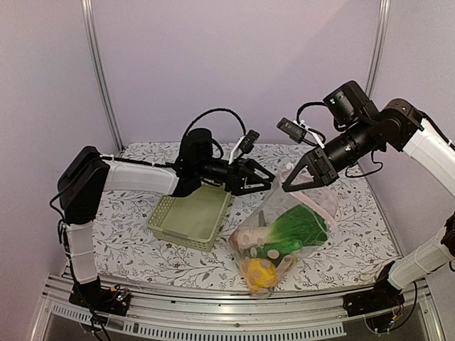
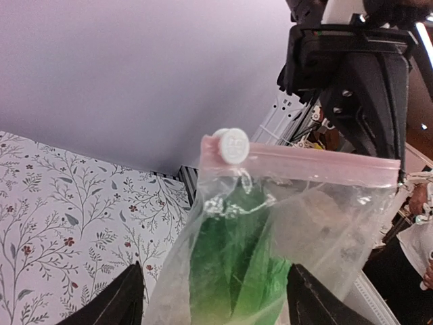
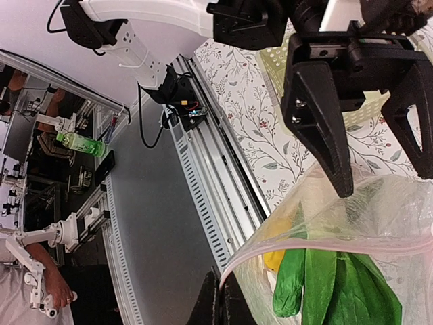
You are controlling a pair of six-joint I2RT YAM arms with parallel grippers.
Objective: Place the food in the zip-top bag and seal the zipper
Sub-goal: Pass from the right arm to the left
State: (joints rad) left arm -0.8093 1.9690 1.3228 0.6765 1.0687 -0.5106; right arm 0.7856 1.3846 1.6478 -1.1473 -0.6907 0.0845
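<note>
Zip-top bag (image 1: 284, 231) (clear, crinkly) rests on the worktop (image 1: 128, 213) just beside the green basket (image 1: 188, 220), with its mouth raised. The right fingers (image 3: 211, 301) are closed, pinching one end of the pinkish zipper (image 2: 318, 159). The left fingers (image 2: 125, 301) are spread wide and hold nothing, near the bag's other corner. Bok choy (image 1: 298, 226) and a yellow fruit (image 1: 259, 275) lie inside.

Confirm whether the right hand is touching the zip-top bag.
Touching. The right wrist view shows the right hand clamped shut on the end of the zip-top bag's pinkish zipper.
</note>
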